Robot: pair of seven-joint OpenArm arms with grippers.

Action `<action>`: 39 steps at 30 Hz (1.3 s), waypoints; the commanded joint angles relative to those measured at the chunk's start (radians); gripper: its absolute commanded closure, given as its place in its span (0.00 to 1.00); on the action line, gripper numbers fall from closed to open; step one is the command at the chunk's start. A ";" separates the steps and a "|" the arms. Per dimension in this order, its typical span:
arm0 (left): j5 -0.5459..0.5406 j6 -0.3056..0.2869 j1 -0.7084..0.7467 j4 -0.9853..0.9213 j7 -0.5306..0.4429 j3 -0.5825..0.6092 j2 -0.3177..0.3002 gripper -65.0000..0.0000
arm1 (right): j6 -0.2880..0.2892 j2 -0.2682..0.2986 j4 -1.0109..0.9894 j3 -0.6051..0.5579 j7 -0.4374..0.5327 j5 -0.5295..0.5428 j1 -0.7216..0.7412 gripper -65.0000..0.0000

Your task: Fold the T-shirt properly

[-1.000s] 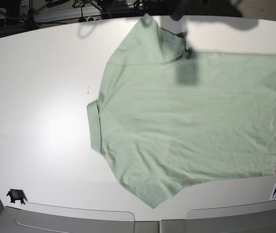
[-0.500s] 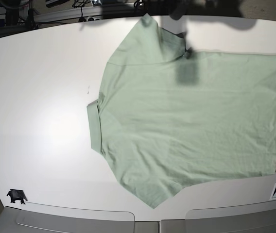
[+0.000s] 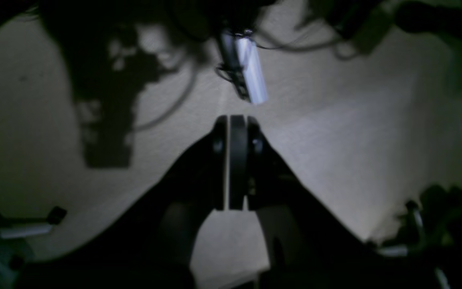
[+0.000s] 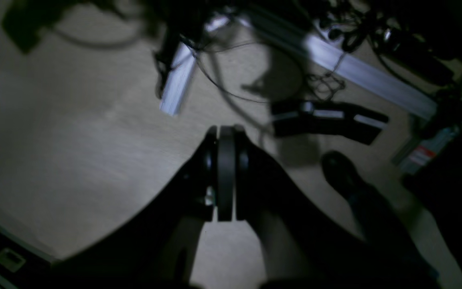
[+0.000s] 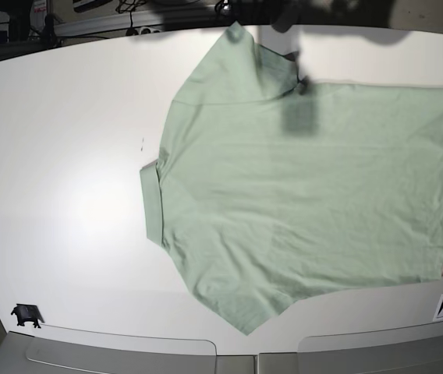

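So the table (image 5: 65,140) is a big white matte slab with rounded edges and a soft glare patch on its left half. The T-shirt (image 5: 307,195) lies spread flat on the right half, pale mint cotton, mostly smooth with faint creases, collar band pointing left, one sleeve sticking up toward the far edge and the other down toward the near edge. Its hem runs off near the right border. A dark blocky shadow falls across the upper chest area. There's a small black clip-like thing (image 5: 25,314) sitting near the table's front left corner, and the back of the room is a dim mess of cables.

Both wrist views are dark and blurry, looking at a beige floor with cords and pale metal rails. The left gripper (image 3: 231,124) has its black fingers pressed together with nothing between them, and the right gripper (image 4: 223,132) looks the same, closed up and empty, neither one touching the shirt
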 commanded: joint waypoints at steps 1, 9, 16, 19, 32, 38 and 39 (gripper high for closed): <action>-0.003 -0.007 0.027 0.052 0.010 -0.001 -0.011 1.00 | 0.004 0.020 0.063 0.037 0.021 0.004 -0.054 1.00; 0.072 -0.111 0.027 0.342 0.204 -0.056 -0.037 1.00 | 0.123 0.027 0.465 0.389 -0.059 0.209 -0.138 1.00; 0.078 -0.114 0.027 0.431 0.088 -0.289 -0.036 1.00 | 0.283 -0.048 0.593 0.674 -0.017 0.533 -0.138 1.00; -0.013 -0.114 0.027 0.431 0.026 -0.409 -0.034 1.00 | 0.364 -0.108 0.587 0.736 -0.018 0.661 -0.103 1.00; -0.472 -0.184 -0.157 0.375 0.022 -0.615 0.104 1.00 | 0.415 -0.490 0.443 0.682 -0.024 0.798 0.339 1.00; -0.626 -0.346 -0.233 0.184 0.030 -0.615 0.146 1.00 | 0.414 -0.568 0.365 0.599 -0.052 0.794 0.420 1.00; -0.661 -0.386 -0.237 0.152 0.034 -0.615 0.146 1.00 | 0.413 -0.568 0.351 0.587 -0.052 0.784 0.432 1.00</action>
